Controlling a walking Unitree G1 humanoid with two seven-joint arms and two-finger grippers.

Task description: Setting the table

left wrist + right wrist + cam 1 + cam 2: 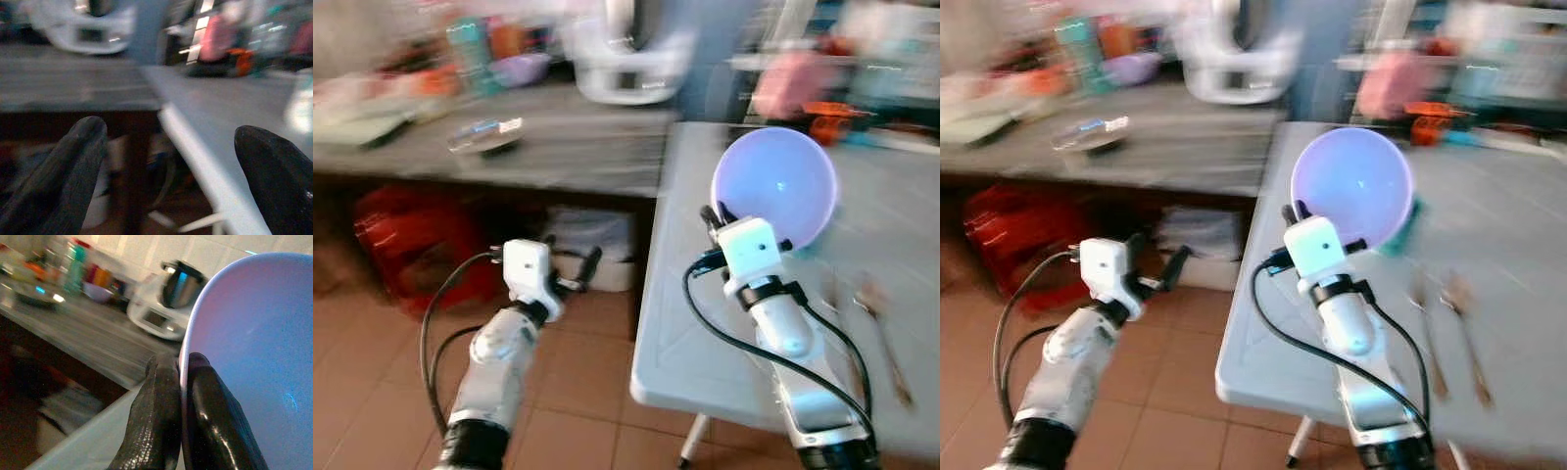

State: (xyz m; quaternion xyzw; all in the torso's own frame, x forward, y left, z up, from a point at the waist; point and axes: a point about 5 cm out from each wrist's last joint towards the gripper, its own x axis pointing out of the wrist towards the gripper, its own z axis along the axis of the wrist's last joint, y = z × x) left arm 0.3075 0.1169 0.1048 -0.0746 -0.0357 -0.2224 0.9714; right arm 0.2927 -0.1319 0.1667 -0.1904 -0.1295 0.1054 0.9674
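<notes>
Kitchen, tiled floor (pixel 587 392) | white table (pixel 685 343) | right jaws (pixel 181 382) clamp lavender bowl (pixel 773 184) rim | left jaws (pixel 570 269) wide

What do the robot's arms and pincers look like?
Both arms are shiny silver tubes with black cuffs near the bottom. Each wrist carries a white boxy block, and a thin black cable loops beside each arm. The left pincer and right pincer each have two long black fingers.

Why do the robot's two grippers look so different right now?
The right gripper has its fingers pinched on the rim of the purple bowl, held above the white table. The left gripper has its fingers spread wide and holds nothing, out over the floor beside that table. Both have black fingers.
</notes>
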